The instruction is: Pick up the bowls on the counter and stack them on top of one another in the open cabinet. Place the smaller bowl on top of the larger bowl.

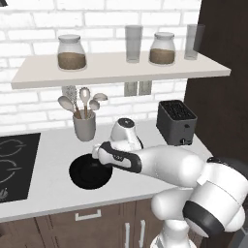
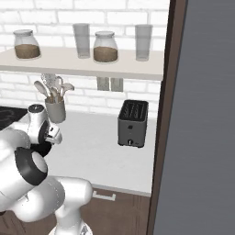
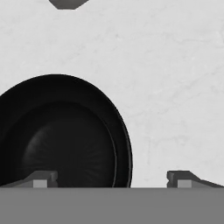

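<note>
Setting: a domestic kitchen, rendered. Evidence follows.

- Pale grey-white counter running along a white brick wall, with dark brown drawer fronts and pale handles beneath.
- Black cooktop set flush into the counter at its left end.
- Open pale shelf board on the wall, carrying two lidded glass jars of brown contents and two empty drinking glasses.
- Grey utensil cup holding spoons and a perforated turner, standing against the wall.
- Dark two-slot toaster on the counter, below a wall socket plate.
- Black bowl resting on the worktop.
- Tall dark brown cabinet closing the right side.
</note>
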